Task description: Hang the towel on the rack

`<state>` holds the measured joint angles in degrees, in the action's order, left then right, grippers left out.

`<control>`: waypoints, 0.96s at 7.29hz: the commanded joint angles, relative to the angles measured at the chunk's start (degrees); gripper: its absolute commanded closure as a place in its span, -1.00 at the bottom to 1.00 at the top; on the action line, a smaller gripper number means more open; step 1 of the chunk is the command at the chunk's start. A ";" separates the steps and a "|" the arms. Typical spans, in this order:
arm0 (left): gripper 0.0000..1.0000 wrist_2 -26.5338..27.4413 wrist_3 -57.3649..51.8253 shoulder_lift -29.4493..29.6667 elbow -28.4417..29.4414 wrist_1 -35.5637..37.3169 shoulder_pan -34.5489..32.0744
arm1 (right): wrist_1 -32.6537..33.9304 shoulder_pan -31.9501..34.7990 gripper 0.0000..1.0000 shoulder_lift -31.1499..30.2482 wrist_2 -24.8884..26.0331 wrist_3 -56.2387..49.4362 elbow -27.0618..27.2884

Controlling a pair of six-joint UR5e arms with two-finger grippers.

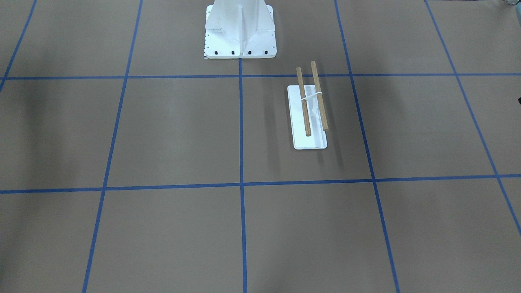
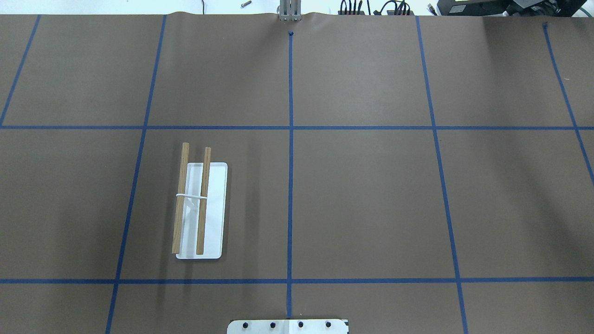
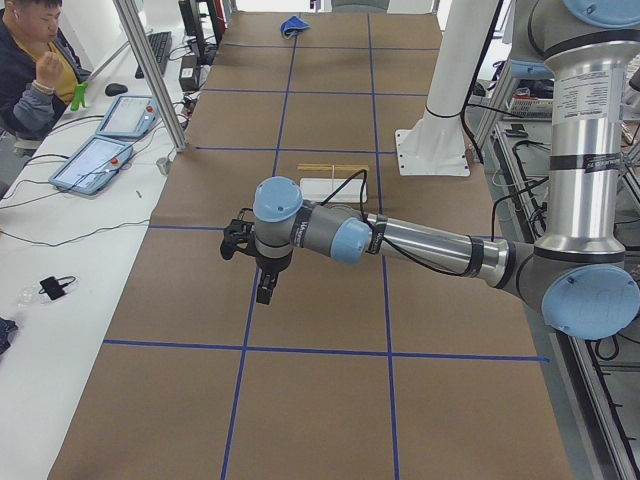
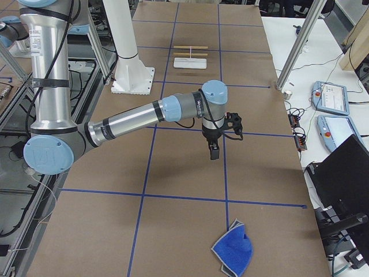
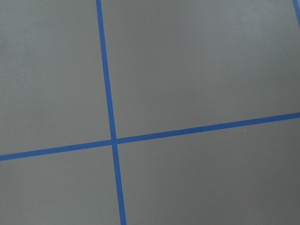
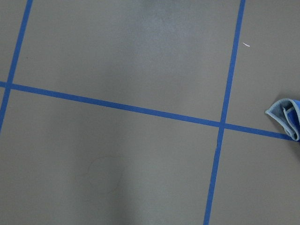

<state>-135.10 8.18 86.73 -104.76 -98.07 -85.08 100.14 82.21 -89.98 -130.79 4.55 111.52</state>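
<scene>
- The towel (image 4: 233, 251) is seen crumpled, blue face up, at the table's (image 2: 371, 208) right end, well apart from the rack (image 2: 203, 185).
- The left gripper (image 3: 264, 288) and right gripper (image 4: 214, 151) are held above the table; whether their fingers are parted cannot be told.

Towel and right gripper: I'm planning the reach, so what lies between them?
Exterior right view: only bare brown paper, crossed by blue tape lines, lies between the right gripper and the towel.
</scene>
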 commanded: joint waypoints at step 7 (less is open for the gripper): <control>-0.96 -0.17 -0.01 -2.18 -0.27 -0.63 0.26 | 0.94 -0.21 -1.00 -2.05 -3.60 -0.50 0.56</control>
<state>-135.20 8.05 84.67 -105.15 -98.76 -84.84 101.14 82.07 -92.66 -134.67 4.57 113.95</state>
